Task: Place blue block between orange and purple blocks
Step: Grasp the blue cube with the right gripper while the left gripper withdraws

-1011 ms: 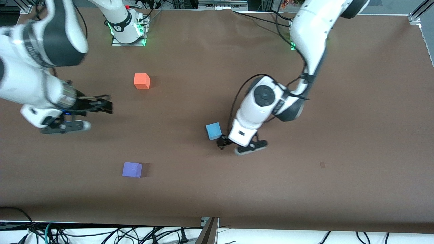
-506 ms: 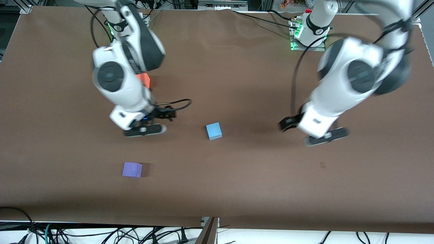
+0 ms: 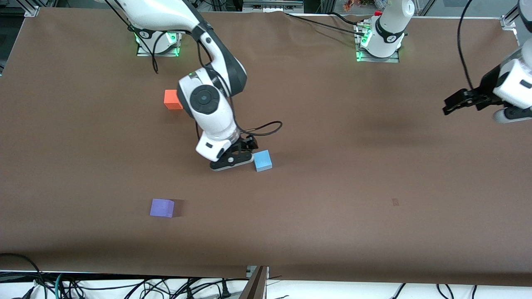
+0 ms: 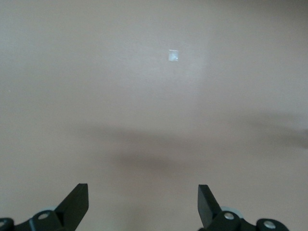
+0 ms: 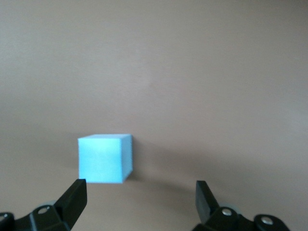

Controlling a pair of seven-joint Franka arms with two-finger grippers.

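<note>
- The purple block [image 3: 161, 208] sits alone on the table [image 3: 332, 232], the block nearest the front-camera edge, toward the right arm's end.
- The blue block [image 3: 262, 160] rests flat on the table near its middle, farther from the front camera than the purple block and well apart from it.
- The right gripper [image 3: 245, 150] hangs well above the table near the blue block, on the side toward the right arm's end; the arm reaches down from its base with the wrist bent downward.
- In the right wrist view its fingers [image 5: 72, 202] are spread wide, gripping nothing; the blue block [image 5: 105, 158] stands just ahead of one fingertip.
- The orange block [image 3: 171, 99] lies closer to the base edge, partly hidden by the right arm's wrist.
- The left gripper [image 3: 457, 101] is raised over the table's edge at the left arm's end, its fingers [image 4: 74, 204] spread and empty above bare table.
</note>
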